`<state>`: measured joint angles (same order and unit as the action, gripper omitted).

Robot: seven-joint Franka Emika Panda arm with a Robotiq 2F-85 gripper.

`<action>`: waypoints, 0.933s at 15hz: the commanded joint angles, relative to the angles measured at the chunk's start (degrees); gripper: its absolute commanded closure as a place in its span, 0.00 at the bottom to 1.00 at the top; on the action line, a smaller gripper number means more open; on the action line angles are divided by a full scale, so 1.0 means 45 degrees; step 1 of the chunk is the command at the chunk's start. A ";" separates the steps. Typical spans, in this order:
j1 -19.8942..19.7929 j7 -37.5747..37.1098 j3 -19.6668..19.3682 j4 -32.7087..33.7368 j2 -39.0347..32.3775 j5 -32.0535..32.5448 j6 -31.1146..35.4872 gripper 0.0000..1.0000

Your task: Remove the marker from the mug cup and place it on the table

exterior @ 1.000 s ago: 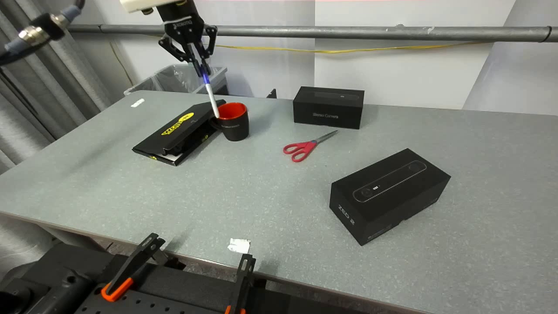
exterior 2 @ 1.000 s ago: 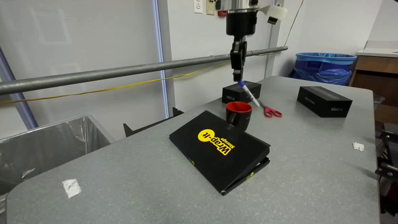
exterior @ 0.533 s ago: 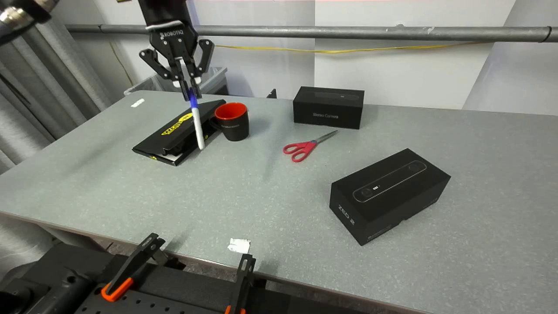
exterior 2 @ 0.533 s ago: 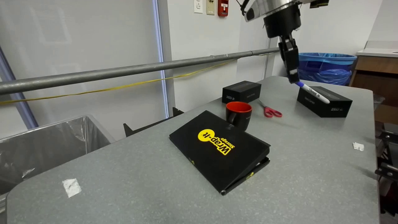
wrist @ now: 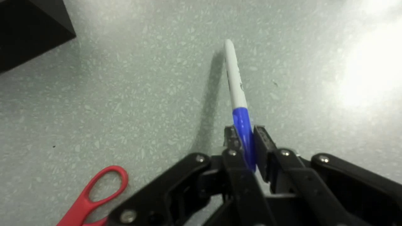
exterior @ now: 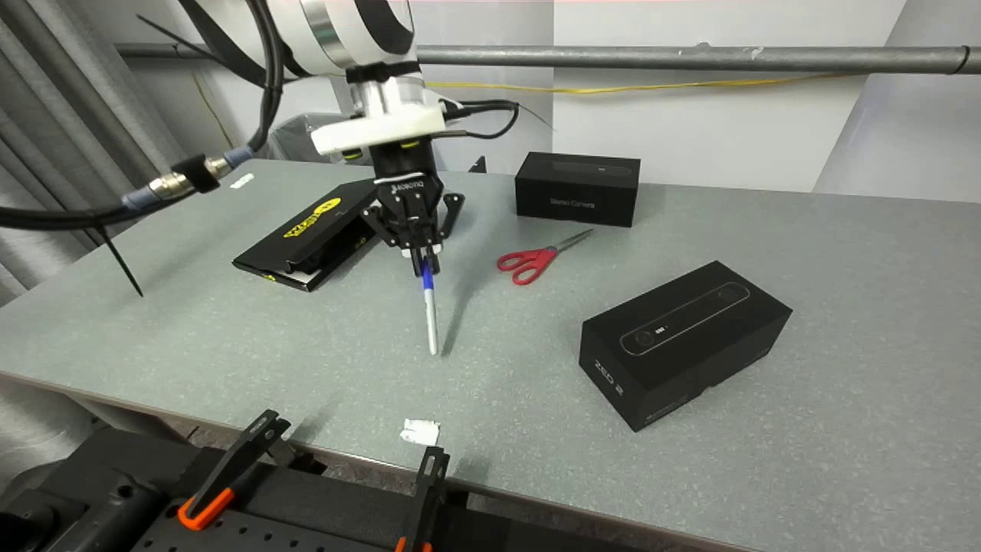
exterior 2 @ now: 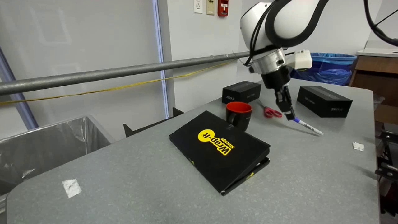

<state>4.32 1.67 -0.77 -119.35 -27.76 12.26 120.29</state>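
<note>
We've got a white wall [exterior: 728, 130] with a grey metal pipe [exterior: 690, 56] running across and a yellow cord [exterior: 582, 90] drooping just below it. Grey curtains [exterior: 46, 100] bunch up at the left edge in an exterior view. We also spot a wall outlet [exterior 2: 198, 6], a red wall box [exterior 2: 223, 7], a blue-lined bin [exterior 2: 339, 58] and a brown cabinet [exterior 2: 377, 65] with a pale top [exterior 2: 377, 53].

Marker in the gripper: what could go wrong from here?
Slip: the gripper holds the marker by its blue end only, so if the white end presses into the table it could pivot in the grip.
Roll: the marker slants, so letting go now might let it fall over and roll.
Nudge: the scissors show beside the gripper in the wrist view; a low sideways move might catch them.
</note>
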 commanded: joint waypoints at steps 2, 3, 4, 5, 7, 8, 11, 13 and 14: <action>0.0007 -0.0614 -0.0170 0.1743 -0.1901 0.0095 0.0411 0.96; 0.0005 -0.0634 -0.0158 0.1924 -0.2016 0.0029 0.0371 0.65; 0.0003 -0.0644 -0.0141 0.2086 -0.2100 -0.0003 0.0370 0.57; 0.0014 -0.0653 -0.0136 0.2183 -0.2109 0.0008 0.0385 0.52; 0.0017 -0.0634 -0.0127 0.2327 -0.2109 0.0008 0.0365 0.37; 0.0031 -0.0660 -0.0150 0.2350 -0.2078 0.0047 0.0384 0.28; 0.0009 -0.0632 -0.0141 0.2498 -0.2062 0.0022 0.0380 0.06; 0.0024 -0.0655 -0.0153 0.2608 -0.2107 0.0039 0.0365 0.00; 0.0013 -0.0621 -0.0141 0.2651 -0.2116 0.0024 0.0331 0.00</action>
<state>4.29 -0.19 -1.38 -109.17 -36.27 12.25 121.81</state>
